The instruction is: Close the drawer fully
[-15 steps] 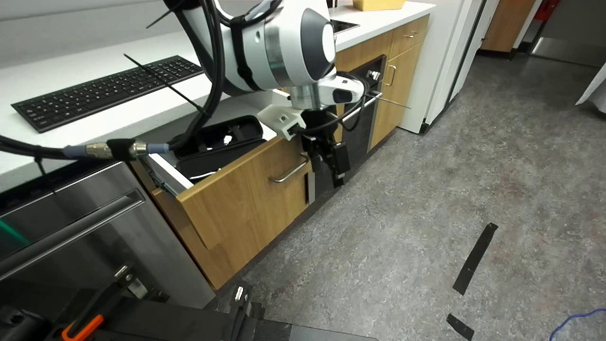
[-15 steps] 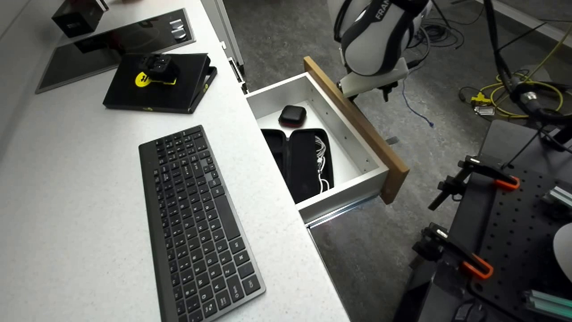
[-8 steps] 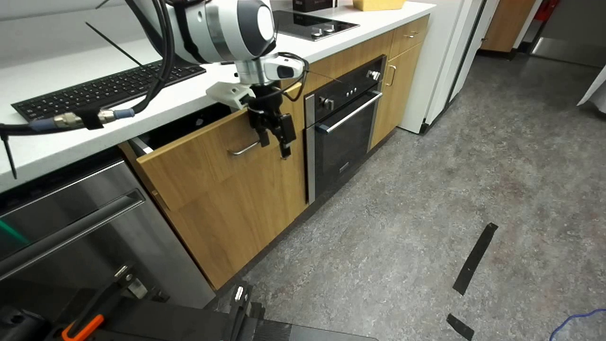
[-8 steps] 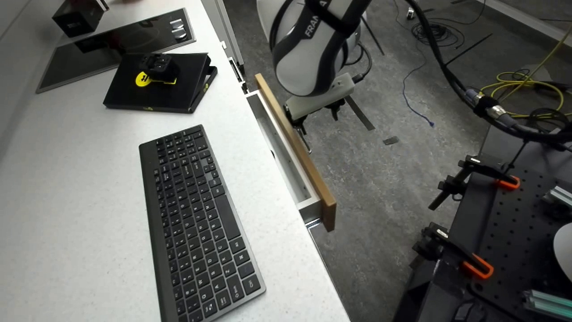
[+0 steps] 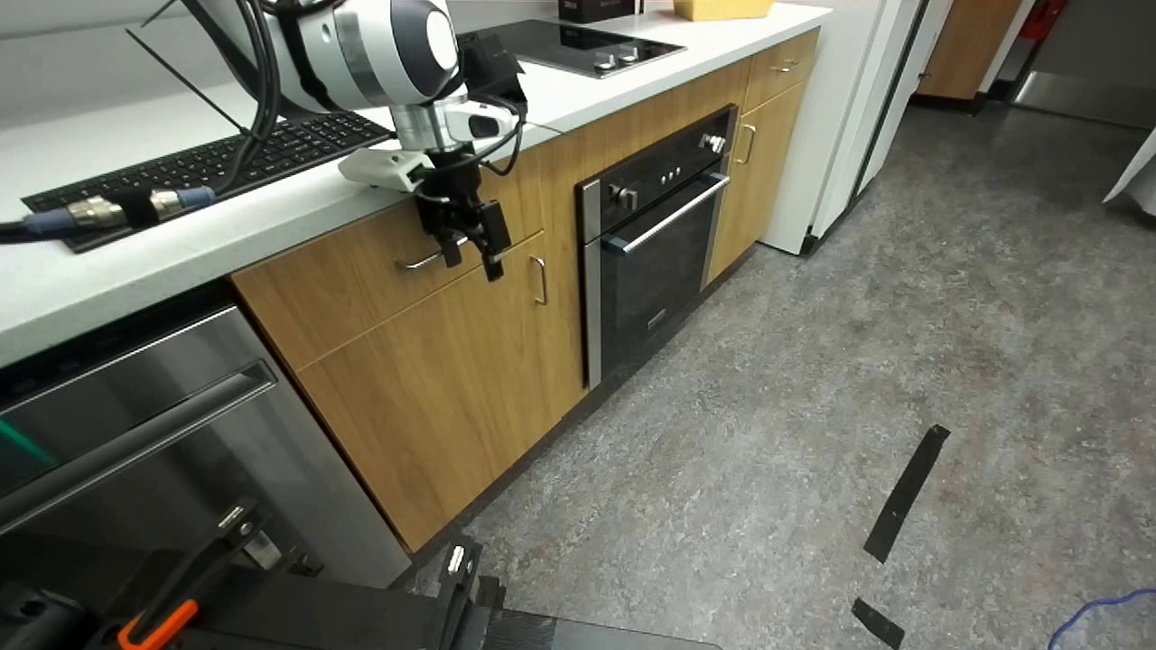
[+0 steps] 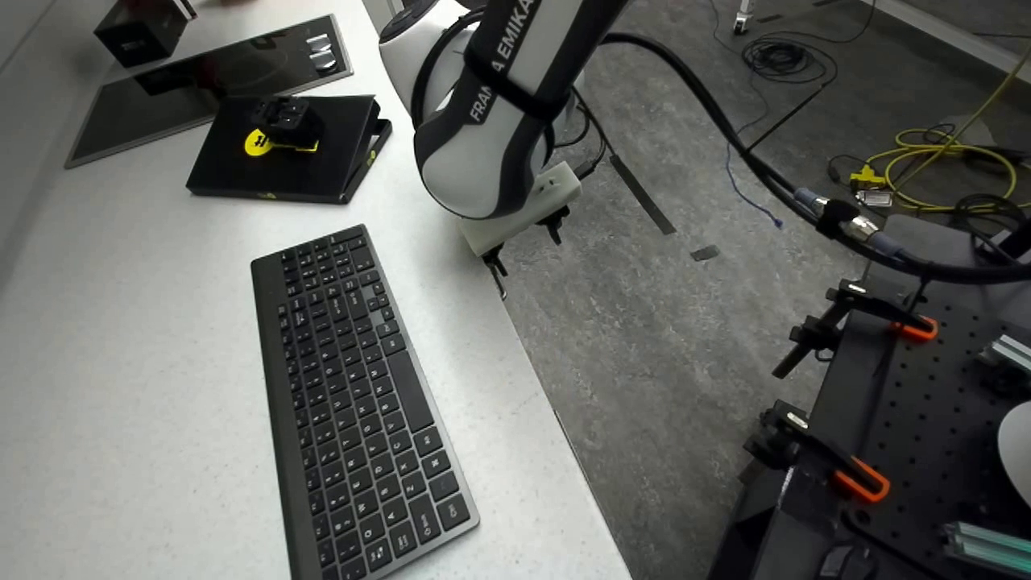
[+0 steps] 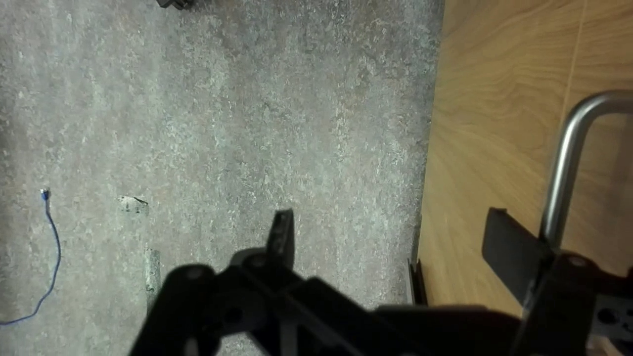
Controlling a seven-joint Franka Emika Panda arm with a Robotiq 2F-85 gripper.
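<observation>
My gripper (image 7: 389, 217) points down just in front of the drawer (image 5: 334, 289), its two fingers (image 7: 509, 252) spread wide with only air between them. One is on the drawer side, overlapping the silver bar handle (image 7: 567, 158) in the wrist view; I cannot tell whether they touch. The other is over the grey floor (image 7: 321, 123). Directly behind the tool, the oak drawer front looks level with the cabinet door (image 5: 433, 379) below it, and in an exterior view no white drawer wall shows past the edge of the counter (image 6: 161, 362) above. I judge the drawer shut, or very nearly, though the arm (image 5: 361, 54) hides part of its front.

What worries me is backing off. If the finger nearest the front sits inside the handle's loop, withdrawing straight out would pull the drawer open, so I would want it sliding clear first. A small rebound once pressure comes off could leave a gap. Extra push against a closed front would merely load the arm. Above the tool, the pale wrist housing (image 5: 379, 169) overlaps the counter edge in both exterior views, so lowering or tilting might scrape it.
</observation>
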